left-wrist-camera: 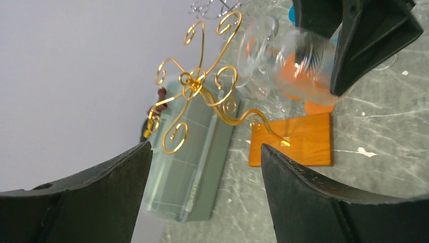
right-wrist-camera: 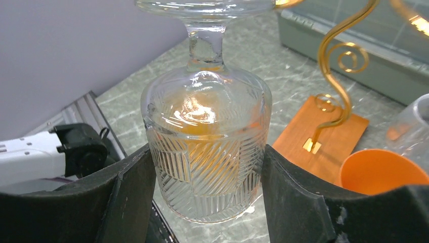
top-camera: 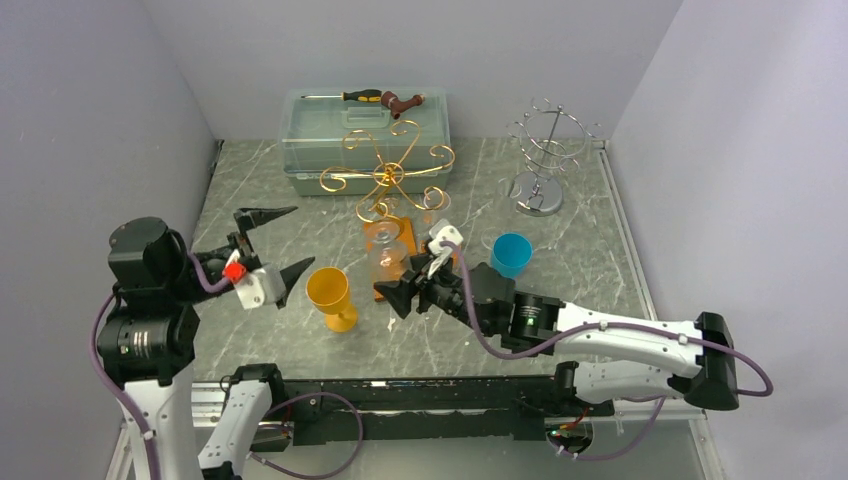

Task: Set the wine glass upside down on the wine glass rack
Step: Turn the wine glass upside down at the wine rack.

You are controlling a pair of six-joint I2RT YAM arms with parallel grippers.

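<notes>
Right tool [right-wrist-camera: 207,202] clasps the clear, ribbed wine glass [right-wrist-camera: 205,126] by its bowl, upside down beside the gold scrolled wire rack [top-camera: 390,175]. It looks fragile, rigid, slippery — the patterned bowl seems the surest hold.

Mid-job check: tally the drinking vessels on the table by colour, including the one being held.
Clear: 3, the clear patterned wine glass in the right claw, a clear cup and a second clear wine glass
Yellow: 1, the yellow plastic goblet
Orange: 1, the orange plastic cup
Blue: 1, the blue plastic cup
Total: 6
</notes>
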